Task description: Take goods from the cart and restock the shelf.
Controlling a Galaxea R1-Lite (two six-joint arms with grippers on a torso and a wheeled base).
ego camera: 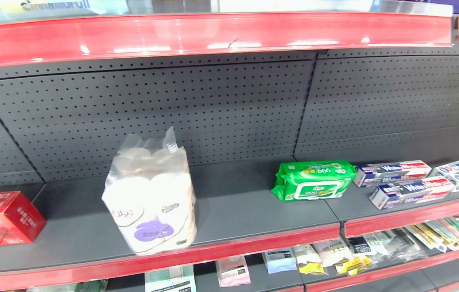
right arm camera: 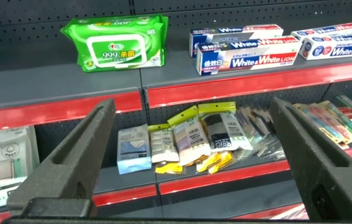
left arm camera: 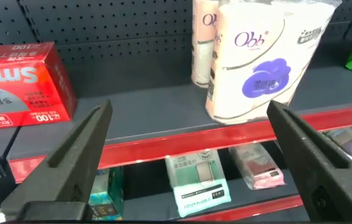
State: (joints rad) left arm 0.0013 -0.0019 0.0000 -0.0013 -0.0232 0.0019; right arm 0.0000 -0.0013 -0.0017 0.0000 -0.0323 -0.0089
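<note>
On the shelf (ego camera: 253,211) the toilet-roll pack (ego camera: 150,202) stands placed; left claw (left arm camera: 188,124) and right claw (right arm camera: 191,118) gape wide, empty, so fetching another item from the cart seems next.

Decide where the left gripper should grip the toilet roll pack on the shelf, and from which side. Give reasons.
Probably grip the toilet roll pack across its lower body, coming from the open front of the shelf. It stands upright near the front edge, bare shelf either side for the open left gripper; its loose top would likely slip.
</note>
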